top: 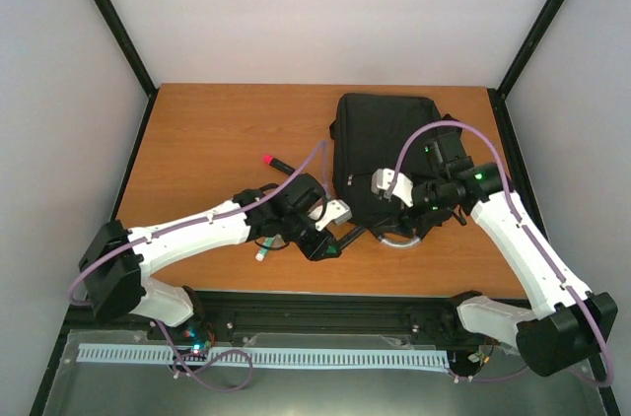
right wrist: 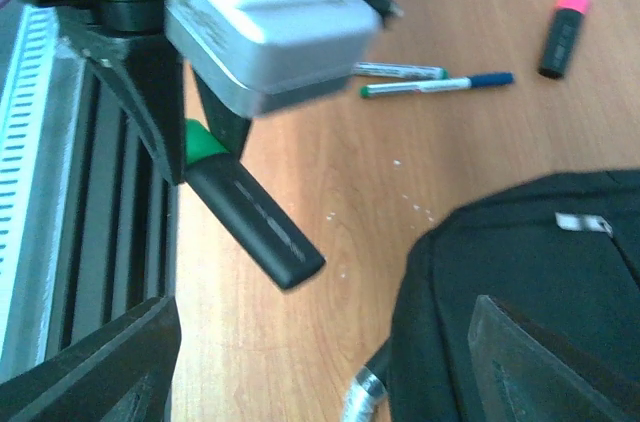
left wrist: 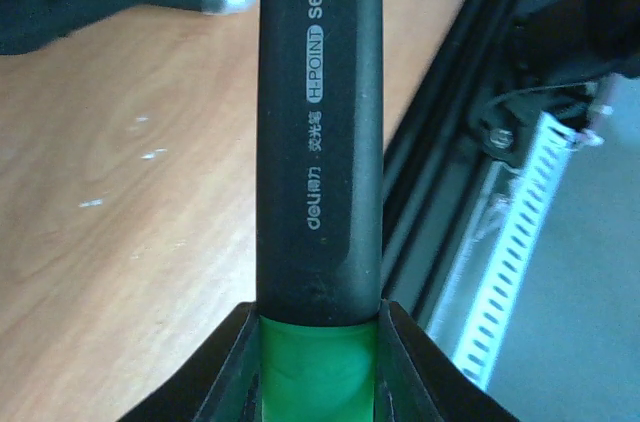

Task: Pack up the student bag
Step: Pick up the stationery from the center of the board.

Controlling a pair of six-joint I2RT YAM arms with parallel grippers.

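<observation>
Currently nothing appears packed: left gripper [left wrist: 320,342] clamps a highlighter [left wrist: 320,122] at lower centre, right gripper [right wrist: 325,367] stands open by the bag [top: 380,140], pens [right wrist: 440,85] and pink marker [right wrist: 562,32] lie outside.

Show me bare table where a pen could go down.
Free: the far-left table, between the back edge, the pink-capped highlighter and the student bag. Crowded: the near middle, around the pens and the bag's near end.

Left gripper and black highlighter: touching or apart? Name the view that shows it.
Touching. The left wrist view shows the left gripper clamping the black highlighter at its green end.
</observation>
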